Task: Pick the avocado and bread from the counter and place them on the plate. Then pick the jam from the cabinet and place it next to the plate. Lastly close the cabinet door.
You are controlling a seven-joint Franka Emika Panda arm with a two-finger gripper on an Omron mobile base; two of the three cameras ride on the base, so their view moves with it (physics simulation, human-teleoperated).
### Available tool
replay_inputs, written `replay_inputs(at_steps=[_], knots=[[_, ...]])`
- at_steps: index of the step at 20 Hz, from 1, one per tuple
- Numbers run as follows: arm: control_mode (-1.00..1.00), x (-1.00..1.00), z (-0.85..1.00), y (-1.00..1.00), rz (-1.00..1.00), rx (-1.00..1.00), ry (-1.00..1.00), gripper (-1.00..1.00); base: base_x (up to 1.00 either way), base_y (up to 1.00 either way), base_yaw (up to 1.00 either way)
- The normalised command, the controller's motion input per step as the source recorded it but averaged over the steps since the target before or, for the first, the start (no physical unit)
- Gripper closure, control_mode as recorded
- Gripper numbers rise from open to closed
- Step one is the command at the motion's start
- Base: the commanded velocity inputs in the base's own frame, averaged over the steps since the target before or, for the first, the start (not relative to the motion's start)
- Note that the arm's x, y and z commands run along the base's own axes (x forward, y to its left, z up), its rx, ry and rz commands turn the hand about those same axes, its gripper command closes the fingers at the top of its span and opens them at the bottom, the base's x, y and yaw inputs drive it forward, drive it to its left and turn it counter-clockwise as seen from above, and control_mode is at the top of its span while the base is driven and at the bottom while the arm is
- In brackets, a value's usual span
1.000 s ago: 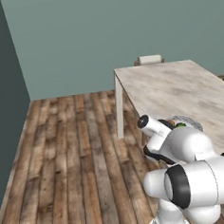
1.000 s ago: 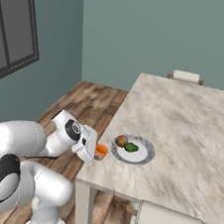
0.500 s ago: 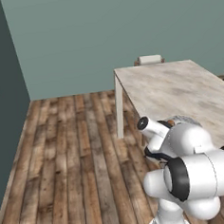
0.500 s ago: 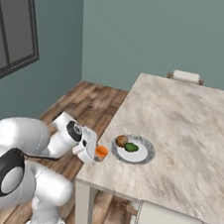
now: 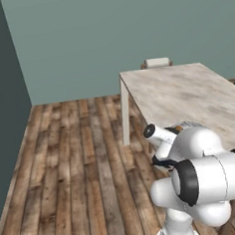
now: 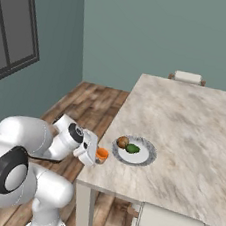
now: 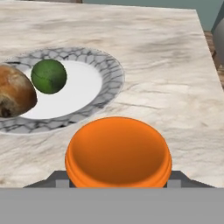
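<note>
The scene was a room with teal walls and a wooden plank floor, and the counter point(image 6: 193, 130) stood there as a broad pale marble slab.

Nearest to the camera on the hand was the jam point(image 7: 118, 153), seen as a round orange lid just in front of the lens. In the right base view the gripper point(image 6: 95, 154) was at the near edge of the counter, and its jaws stood partly closed around the jam, so the jar was held. It was low over the marble; if it touched the surface, I could not tell.

Just beyond it lay the plate point(image 7: 103, 87), with the bread point(image 7: 13, 96) and the avocado point(image 7: 49, 76) on it, close to each other.

I judge the jar to be small, stiff and smooth, maybe breakable. A hold across its body under the lid seems safest.
</note>
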Motion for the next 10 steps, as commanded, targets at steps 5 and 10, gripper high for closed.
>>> replay_inputs(at_steps=[5,10], knots=[[-1.0,0.0,-0.04,0.0,0.0,0.0,-0.01,1.0,0.0,0.0,0.0],[-1.0,0.0,-0.02,0.0,0.0,0.0,-0.02,1.0,0.0,0.0,0.0]])
